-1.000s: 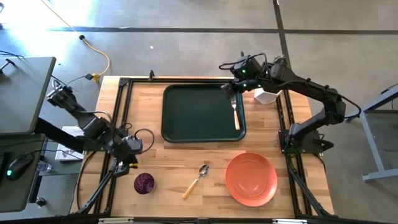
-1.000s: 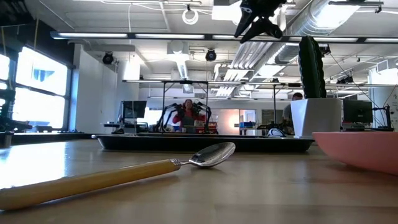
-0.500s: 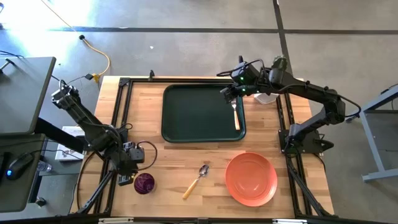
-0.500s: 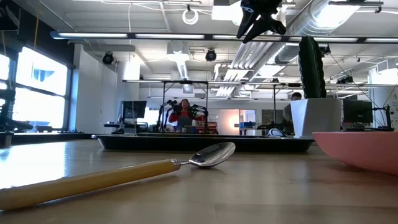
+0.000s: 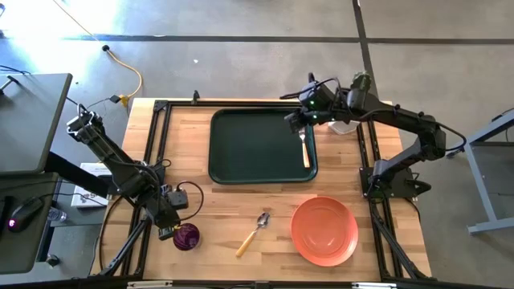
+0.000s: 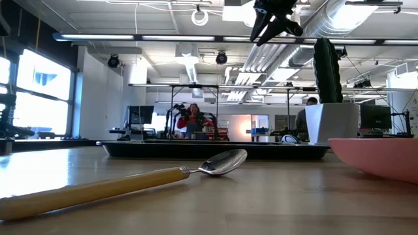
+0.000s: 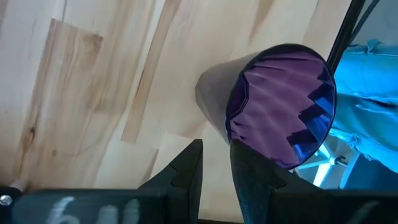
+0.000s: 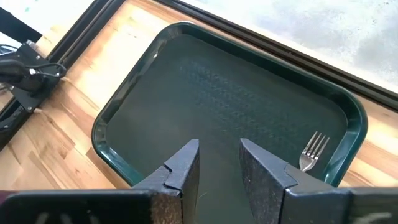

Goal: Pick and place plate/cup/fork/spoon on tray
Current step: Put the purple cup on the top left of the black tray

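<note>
On the worktop (image 5: pixel 233 201) a white pot (image 5: pixel 344 124) stands just beside the tray's (image 5: pixel 241 148) right rim, behind the right claw (image 5: pixel 294 122), which hangs slightly open and empty over the tray's far right corner. The tray holds only the fork (image 5: pixel 303 147), lying along its right edge, tines away from the plate (image 5: pixel 324 230). The spoon (image 5: pixel 253 233) lies slantwise between plate and cup (image 5: pixel 186 237); the left claw (image 5: pixel 166 231), narrowly parted, is still above and beside the cup.

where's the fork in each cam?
High: fork inside the tray, along its right rim.
Low: not distinguishable; only the tray's edge shows.
Left wrist: not in it.
Right wrist: tines beside the tray's rim.
Shared landmark: the tray.
</note>
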Motion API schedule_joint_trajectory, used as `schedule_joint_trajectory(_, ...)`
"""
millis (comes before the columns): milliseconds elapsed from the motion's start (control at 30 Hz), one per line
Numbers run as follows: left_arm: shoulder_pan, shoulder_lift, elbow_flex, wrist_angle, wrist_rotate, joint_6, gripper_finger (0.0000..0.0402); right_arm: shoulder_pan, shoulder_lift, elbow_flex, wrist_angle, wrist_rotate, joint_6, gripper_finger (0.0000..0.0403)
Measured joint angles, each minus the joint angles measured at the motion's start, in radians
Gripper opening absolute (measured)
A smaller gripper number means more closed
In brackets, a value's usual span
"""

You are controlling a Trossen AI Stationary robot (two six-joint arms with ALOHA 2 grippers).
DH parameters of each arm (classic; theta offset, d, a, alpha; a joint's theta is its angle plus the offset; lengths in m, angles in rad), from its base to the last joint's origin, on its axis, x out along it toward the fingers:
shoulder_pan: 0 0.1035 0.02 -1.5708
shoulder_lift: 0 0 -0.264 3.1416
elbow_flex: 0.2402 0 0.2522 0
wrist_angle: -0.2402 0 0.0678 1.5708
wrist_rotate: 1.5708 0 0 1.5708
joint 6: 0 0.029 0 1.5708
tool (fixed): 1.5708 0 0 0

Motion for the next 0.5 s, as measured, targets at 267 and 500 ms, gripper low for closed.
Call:
schedule_joint_trajectory(267, 0.000, 0.006, 0.000, 0.066, 0.006, -0.036, 0.0114, 0.030, 0.001, 0.000, 0.000, 0.037, 0.000, 0.0103)
schedule_joint_trajectory(500, 0.000, 0.069, 0.000, 0.059, -0.023, -0.067, 0.0141, 0.029, 0.001, 0.000, 0.000, 0.036, -0.001, 0.0103)
